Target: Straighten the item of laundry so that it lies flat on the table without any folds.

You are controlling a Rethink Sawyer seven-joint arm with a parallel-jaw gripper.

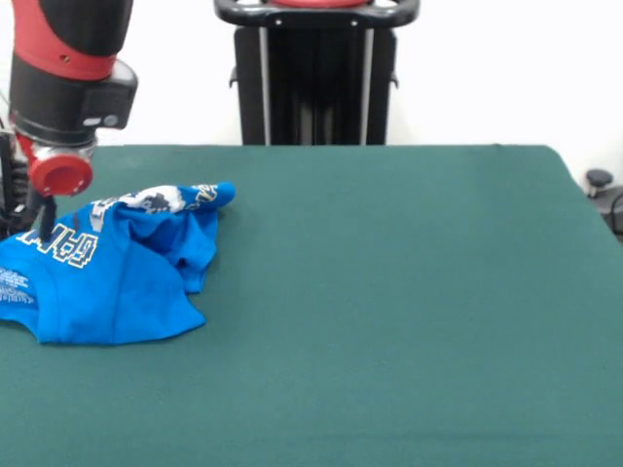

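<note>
Blue T-shirt (117,277) lies crumpled and folded over itself at the left edge of the green tabletop (389,292), white lettering showing on its left part and a bunched ridge running up to the right. Red and black arm (63,88) comes down at the far left, end effector (44,229) above the shirt's upper left. Can't tell whether it's wide, narrow or gripping cloth.
</note>
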